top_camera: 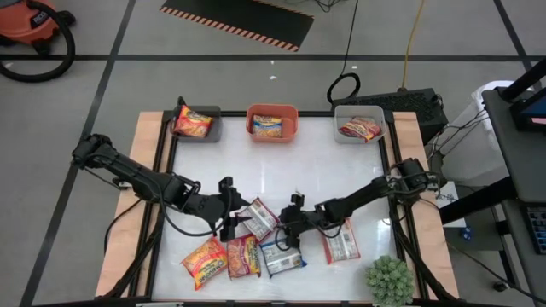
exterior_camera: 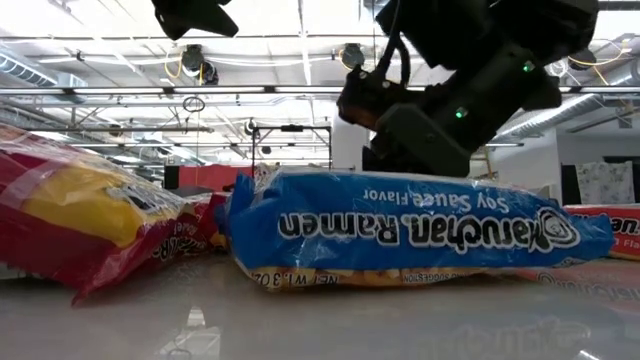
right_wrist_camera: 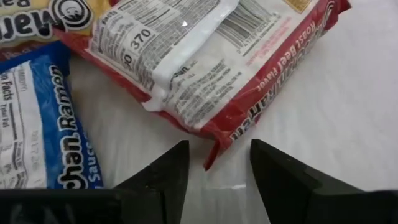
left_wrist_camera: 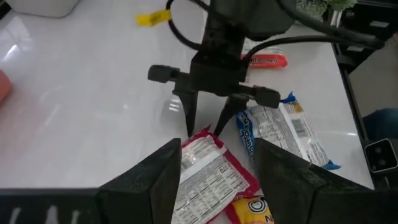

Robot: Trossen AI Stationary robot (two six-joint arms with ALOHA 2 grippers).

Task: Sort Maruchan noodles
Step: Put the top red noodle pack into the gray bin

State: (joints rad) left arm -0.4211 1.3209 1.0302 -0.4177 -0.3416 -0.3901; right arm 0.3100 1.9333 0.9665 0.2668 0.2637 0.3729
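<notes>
Several Maruchan noodle packets lie flat near the table's front. A red-and-white packet (top_camera: 258,217) lies label-back up, with a blue packet (top_camera: 281,256), an orange one (top_camera: 205,260), a red-yellow one (top_camera: 243,256) and another red one (top_camera: 341,243) around it. My right gripper (right_wrist_camera: 214,165) is open and low. Its fingers stand on either side of the red-and-white packet's corner (right_wrist_camera: 211,152) without touching it. My left gripper (left_wrist_camera: 217,180) is open and hovers above the same packet (left_wrist_camera: 205,168), on the side opposite my right gripper (left_wrist_camera: 205,127).
Three bins stand along the far edge, each holding a packet: a grey one (top_camera: 213,115), an orange one (top_camera: 273,109) and a pale one (top_camera: 359,111). A green spiky plant (top_camera: 390,280) sits at the front right corner. Bare white tabletop (top_camera: 281,170) lies between bins and packets.
</notes>
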